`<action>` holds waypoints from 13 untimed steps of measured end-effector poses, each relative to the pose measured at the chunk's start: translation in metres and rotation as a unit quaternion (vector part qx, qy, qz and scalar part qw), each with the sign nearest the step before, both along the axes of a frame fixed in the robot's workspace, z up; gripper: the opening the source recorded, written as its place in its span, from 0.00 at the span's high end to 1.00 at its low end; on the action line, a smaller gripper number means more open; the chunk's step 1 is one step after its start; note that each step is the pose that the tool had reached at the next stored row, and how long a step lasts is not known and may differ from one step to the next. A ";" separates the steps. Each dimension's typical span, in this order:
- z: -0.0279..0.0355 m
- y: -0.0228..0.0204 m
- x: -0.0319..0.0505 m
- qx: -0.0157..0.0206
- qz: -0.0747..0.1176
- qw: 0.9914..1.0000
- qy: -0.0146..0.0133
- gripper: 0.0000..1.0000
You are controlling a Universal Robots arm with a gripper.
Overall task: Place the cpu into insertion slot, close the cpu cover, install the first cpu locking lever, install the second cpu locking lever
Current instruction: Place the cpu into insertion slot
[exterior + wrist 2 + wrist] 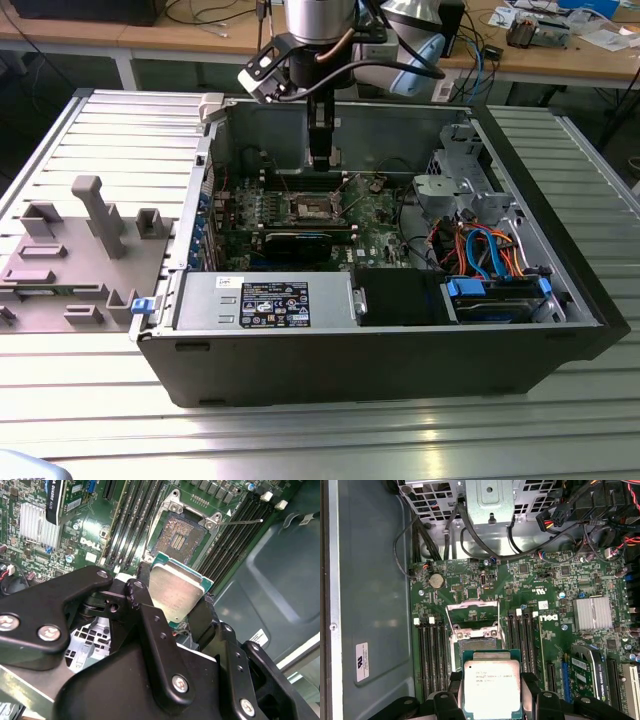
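Over motherboard (pixel 545 580), end effector (pixel 492 697) clamps cpu (pixel 492 682), partly hiding insertion slot (pixel 475 636).

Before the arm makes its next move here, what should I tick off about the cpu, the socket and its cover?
1. Grip on the cpu: ok, the fingers clamp two opposite edges, metal top toward the wrist cameras.
2. Free insertion slot: ok, bare contacts, nothing in it.
3. Open cpu cover: ok, swung up off the slot.
4. Released locking lever: ok for the one sticking out sideways; the other, cannot tell.
5. Alignment over the slot: cannot tell; the cpu hides part of it in the first wrist view.
6. Seating: not ok, the cpu hangs above the motherboard.
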State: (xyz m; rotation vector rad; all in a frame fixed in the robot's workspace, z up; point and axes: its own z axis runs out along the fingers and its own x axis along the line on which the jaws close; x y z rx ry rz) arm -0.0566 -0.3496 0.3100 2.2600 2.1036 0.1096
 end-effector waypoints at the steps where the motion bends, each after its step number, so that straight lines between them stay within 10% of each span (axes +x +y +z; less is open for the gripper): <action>1: -0.0002 0.0000 0.0000 0.000 0.000 1.000 0.000 0.45; 9: -0.0039 0.0001 -0.0002 -0.002 0.001 1.000 0.000 0.45; 13: -0.0041 0.0004 -0.0001 -0.021 0.005 1.000 0.000 0.45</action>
